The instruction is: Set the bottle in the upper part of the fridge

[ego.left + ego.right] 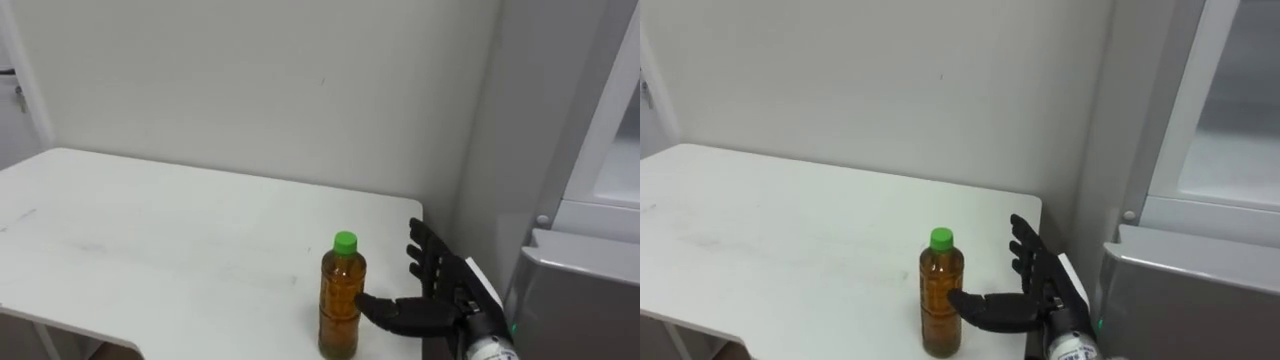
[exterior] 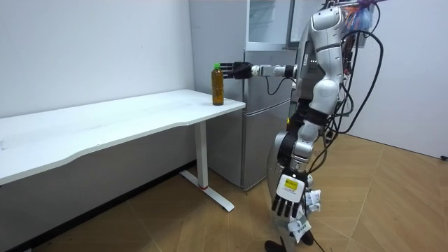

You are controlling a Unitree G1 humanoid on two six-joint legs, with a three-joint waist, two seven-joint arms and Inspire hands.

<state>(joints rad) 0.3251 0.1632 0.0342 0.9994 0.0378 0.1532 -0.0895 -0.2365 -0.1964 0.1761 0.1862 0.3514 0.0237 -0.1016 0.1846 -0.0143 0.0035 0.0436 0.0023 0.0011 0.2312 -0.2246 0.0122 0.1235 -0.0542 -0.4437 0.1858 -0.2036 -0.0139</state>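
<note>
The right robot hand (image 1: 442, 288) is open beside the bottle (image 1: 341, 305). Its fingers (image 1: 424, 252) stand straight and spread, and its thumb (image 1: 388, 313) reaches sideways, the tip lying against the bottle's upper half. Nothing is gripped; the hand is not curled around the bottle. In the room view, this arm stretches out level from the robot's shoulder towards the bottle.

The bottle stands upright on the white tabletop (image 1: 150, 225), close to its near right corner. It holds amber liquid and has a green cap (image 1: 345, 241).

A grey fridge (image 1: 575, 295) stands just beside the right end of the tabletop, with a pale upper compartment (image 1: 615, 150) above the grey lower part. A plain white wall (image 1: 250, 80) runs behind the tabletop.

In the room view, the robot stands upright on a wooden floor (image 2: 392, 203), in front of the fridge. Its left robot hand (image 2: 283, 204) hangs at its side, fingers loose and holding nothing.
</note>
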